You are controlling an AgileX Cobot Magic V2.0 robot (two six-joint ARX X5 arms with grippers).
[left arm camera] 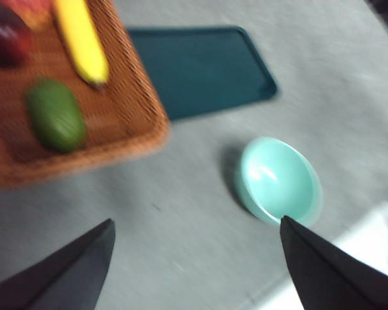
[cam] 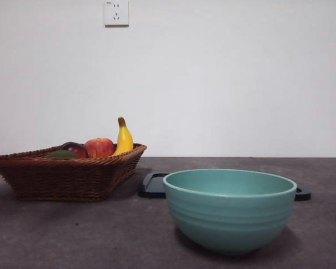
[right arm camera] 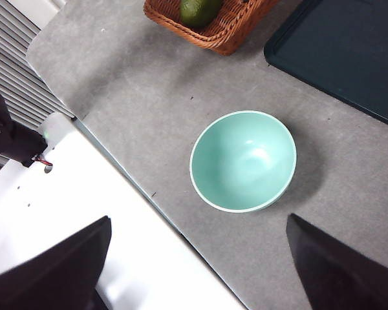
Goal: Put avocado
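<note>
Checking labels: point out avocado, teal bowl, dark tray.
avocado (left arm camera: 55, 115), left wrist view, middle of its green skin.
teal bowl (right arm camera: 243, 161), right wrist view, bare inner wall.
dark tray (left arm camera: 200, 68), left wrist view, bare flat floor.

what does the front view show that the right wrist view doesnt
Only the front view shows the banana, the red apple, the dark red-purple fruit and the wall socket. Only the right wrist view shows the right gripper, jaws open and holding nothing, the white surface beside the table, and the bowl's bare inside. Both show the avocado in the wicker basket, the teal bowl and the dark tray.
</note>
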